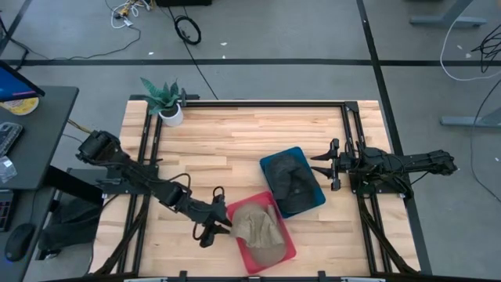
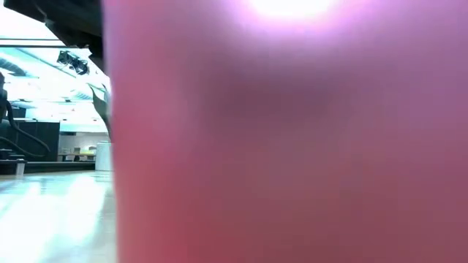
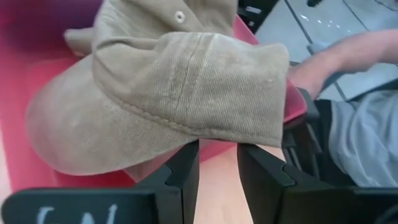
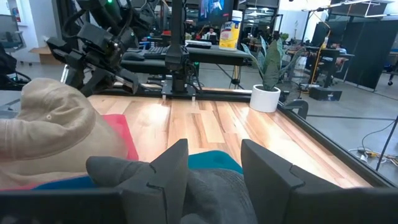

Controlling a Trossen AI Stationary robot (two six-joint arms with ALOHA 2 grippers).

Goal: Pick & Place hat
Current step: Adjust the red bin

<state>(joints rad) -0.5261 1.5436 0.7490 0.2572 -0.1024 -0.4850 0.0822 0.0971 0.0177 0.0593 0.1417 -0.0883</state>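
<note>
**Q:** How is the left arm posed in the overhead frame?

**A:** It is stretched diagonally from the left edge toward the lower centre, low over the wooden surface (image 1: 235, 149). The left claw (image 1: 213, 222) is held at the near edge of the red tray (image 1: 288, 249), its fingers (image 3: 184, 171) parted by a narrow gap. Nothing is gripped: bare wood is seen between the fingers in the left wrist view.

**Q:** Where is the hat?

**A:** The tan hat (image 1: 258, 227) is seen lying in the red tray at lower centre, just beside the left claw's tips. In the left wrist view its brim overhangs the tray rim directly ahead of the fingers; whether it is touched cannot be told.

**Q:** And the right arm?

**A:** It is extended level from the right edge toward the centre. The right claw (image 1: 322, 163) is held beside the blue tray (image 1: 293, 154), in which a dark grey hat (image 1: 293, 182) is laid. Its fingers stand apart, and nothing is held.

**Q:** What else is pictured?

**A:** A potted plant (image 1: 166, 102) stands at the upper left corner of the surface. The low view is almost wholly filled by a pink-red blur.
</note>
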